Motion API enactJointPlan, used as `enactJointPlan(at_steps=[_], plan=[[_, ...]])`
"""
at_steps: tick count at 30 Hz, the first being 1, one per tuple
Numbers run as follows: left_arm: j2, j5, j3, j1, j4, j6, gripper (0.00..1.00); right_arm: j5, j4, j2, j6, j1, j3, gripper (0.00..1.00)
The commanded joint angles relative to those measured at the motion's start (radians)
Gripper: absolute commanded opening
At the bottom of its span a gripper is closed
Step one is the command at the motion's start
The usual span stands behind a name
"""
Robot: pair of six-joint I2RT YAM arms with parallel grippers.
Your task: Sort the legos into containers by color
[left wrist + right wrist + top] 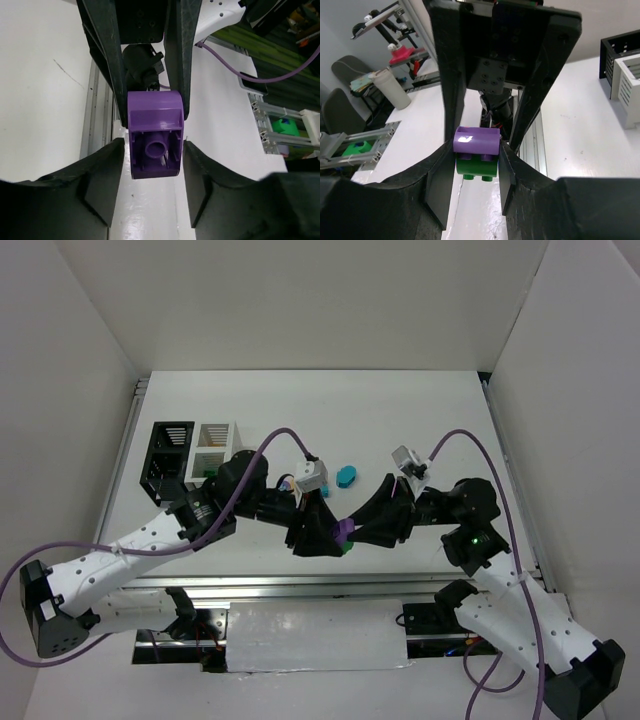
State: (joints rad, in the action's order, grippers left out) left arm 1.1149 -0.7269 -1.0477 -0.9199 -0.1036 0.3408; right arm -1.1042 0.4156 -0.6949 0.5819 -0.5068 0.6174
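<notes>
Here, right claw [476, 161] clenches purple-green legos [476, 142], left claw's [153, 150] grip unclear; black container [153, 464] touches white container [218, 432], contents unclear.

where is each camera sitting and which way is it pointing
top external: above and behind the bases, looking down on the white table; both arms show.
left wrist: on left arm, faces the purple plastic brick between its own fingers.
right wrist: on right arm, faces that brick; own fingers show.
shared: both wrist views show that brick.
</notes>
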Motion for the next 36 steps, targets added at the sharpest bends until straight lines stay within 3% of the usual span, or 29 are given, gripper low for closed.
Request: enactJointPlan(at_steps=[1, 8, 18, 20, 22, 23, 24, 25, 26, 33, 36], plan=[[-0.024, -0.008, -0.04, 0.001, 0.053, -0.005, 0.67, -0.008, -0.046, -0.005, -0.059, -0.018, 0.048, 0.0], [-0.021, -0.005, -0.049, 0.001, 0.045, -0.008, 0.75, 0.026, -0.175, 0.011, -0.145, -0.019, 0.071, 0.0], [-0.021, -0.002, -0.051, 0.003, 0.041, -0.016, 0.46, 0.026, -0.19, 0.021, -0.152, -0.019, 0.064, 0.0], [-0.017, -0.002, -0.051, 0.003, 0.044, -0.017, 0.37, 0.027, -0.198, 0.021, -0.157, -0.019, 0.067, 0.0], [-0.012, -0.006, -0.051, 0.001, 0.048, -0.019, 0.21, 0.018, -0.195, 0.017, -0.152, -0.019, 0.067, 0.0], [-0.012, -0.005, -0.049, 0.003, 0.05, -0.019, 0.1, 0.014, -0.18, 0.014, -0.146, -0.019, 0.064, 0.07], [-0.015, 0.006, -0.046, 0.003, 0.057, -0.017, 0.0, 0.007, -0.166, 0.014, -0.131, -0.019, 0.059, 0.26], [-0.017, 0.014, -0.044, 0.001, 0.062, -0.017, 0.0, 0.01, -0.153, 0.015, -0.125, -0.019, 0.047, 0.88], [-0.029, 0.018, -0.041, 0.003, 0.064, -0.017, 0.0, 0.017, -0.15, 0.02, -0.122, -0.019, 0.044, 0.99], [-0.095, 0.023, -0.025, 0.003, 0.087, -0.013, 0.0, 0.0, -0.069, 0.002, -0.07, -0.019, -0.001, 0.98], [-0.096, 0.026, -0.025, 0.003, 0.087, -0.006, 0.0, 0.006, -0.008, -0.006, -0.027, -0.022, -0.015, 0.9]])
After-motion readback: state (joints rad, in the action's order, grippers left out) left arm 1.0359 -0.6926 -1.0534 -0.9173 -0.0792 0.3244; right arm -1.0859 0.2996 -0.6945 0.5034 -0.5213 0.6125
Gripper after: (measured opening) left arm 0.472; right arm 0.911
